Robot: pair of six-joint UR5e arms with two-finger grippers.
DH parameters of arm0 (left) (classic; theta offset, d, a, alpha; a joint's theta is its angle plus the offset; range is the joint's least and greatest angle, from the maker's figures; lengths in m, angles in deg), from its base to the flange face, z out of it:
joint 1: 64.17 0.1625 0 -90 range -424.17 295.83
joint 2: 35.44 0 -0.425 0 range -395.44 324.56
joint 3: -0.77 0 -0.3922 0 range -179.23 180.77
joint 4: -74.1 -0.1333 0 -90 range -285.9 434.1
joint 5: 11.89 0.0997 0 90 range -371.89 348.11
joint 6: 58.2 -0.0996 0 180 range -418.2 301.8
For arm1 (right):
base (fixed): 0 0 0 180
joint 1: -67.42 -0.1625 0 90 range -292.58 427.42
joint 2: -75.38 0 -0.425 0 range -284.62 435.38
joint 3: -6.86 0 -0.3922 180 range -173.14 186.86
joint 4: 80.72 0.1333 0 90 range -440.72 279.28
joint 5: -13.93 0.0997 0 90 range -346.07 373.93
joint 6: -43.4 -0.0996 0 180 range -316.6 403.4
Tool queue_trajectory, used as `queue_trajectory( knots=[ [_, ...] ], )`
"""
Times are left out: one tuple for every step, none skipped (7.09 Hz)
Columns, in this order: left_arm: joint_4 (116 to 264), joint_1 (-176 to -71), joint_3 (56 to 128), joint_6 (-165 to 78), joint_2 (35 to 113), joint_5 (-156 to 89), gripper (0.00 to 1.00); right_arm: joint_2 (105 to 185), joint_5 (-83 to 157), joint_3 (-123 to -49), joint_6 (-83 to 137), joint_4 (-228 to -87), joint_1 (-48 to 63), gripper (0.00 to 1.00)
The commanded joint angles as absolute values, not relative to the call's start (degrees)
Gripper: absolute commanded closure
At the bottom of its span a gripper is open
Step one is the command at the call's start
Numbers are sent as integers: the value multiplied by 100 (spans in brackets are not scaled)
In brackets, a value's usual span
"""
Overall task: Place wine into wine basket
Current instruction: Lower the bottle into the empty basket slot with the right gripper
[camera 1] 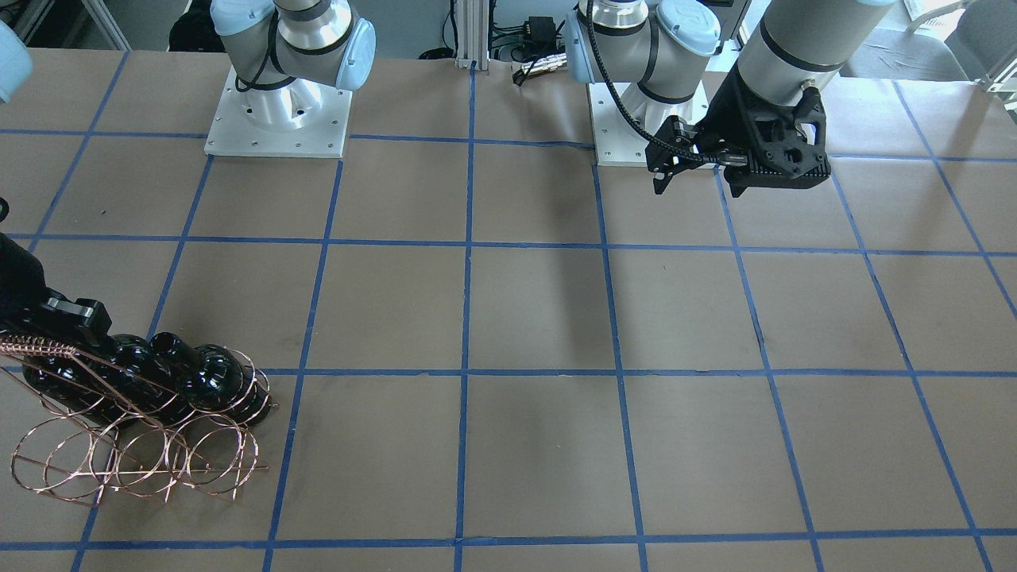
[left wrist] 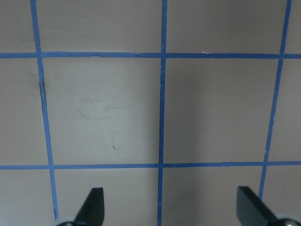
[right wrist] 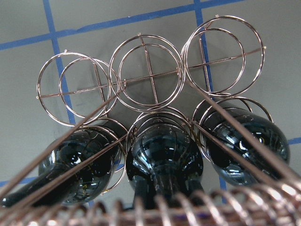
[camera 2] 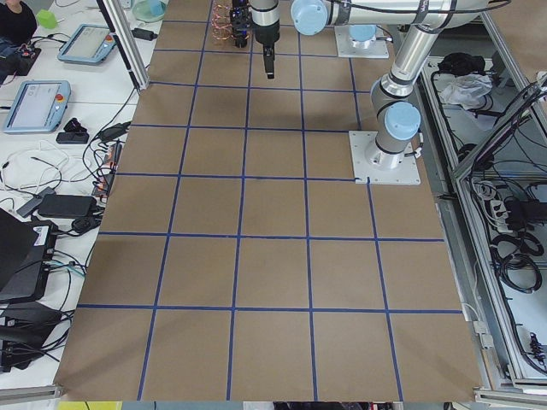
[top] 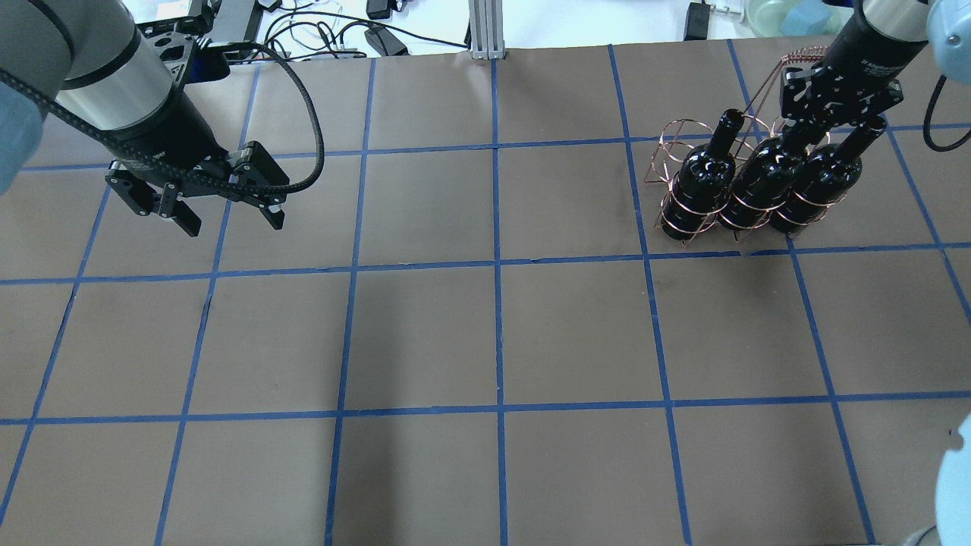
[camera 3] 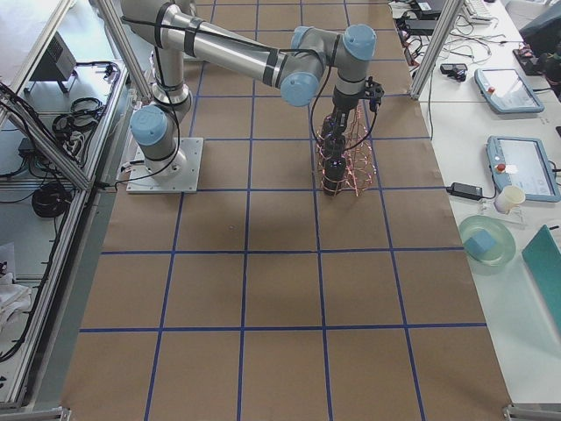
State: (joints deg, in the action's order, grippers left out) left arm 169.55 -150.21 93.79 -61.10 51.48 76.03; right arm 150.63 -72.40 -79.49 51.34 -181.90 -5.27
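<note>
Parking, left pincer: hangs spread wide over the brown blue-gridded table, well apart from the copper-coloured thin-wire wine basket; I judge this avoids fouling it.
Right pincer: directly over the middle neck; fingertips closed on it.
Wine: glossy near-black glass wine bottle, beneath the right pincer, seated in a loop, neck tilted.
Basket loops: restrain three bottles; farther row vacant.
</note>
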Motion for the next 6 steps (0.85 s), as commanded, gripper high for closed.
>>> queue_trajectory(
  knots=[
    [16955,-15038,9376,-6102,5148,7583,0,15079,-7264,-7972,5105,-18214,-527,1],
    [16955,-15039,9384,-6101,5157,7574,0,15131,-7412,-7911,5122,-18136,-527,0],
    [16955,-15039,9376,-6101,5157,7574,0,15262,-7457,-7771,5122,-18083,-536,0],
    [16946,-15039,9376,-6110,5157,7591,0,15481,-7457,-7578,5105,-17726,-614,0],
    [16946,-15039,9376,-6110,5157,7600,0,15701,-7475,-7472,5027,-17470,-815,0],
    [16920,-15039,9376,-6110,5157,7609,0,15903,-7484,-7471,4469,-17276,-1174,0]
  ],
)
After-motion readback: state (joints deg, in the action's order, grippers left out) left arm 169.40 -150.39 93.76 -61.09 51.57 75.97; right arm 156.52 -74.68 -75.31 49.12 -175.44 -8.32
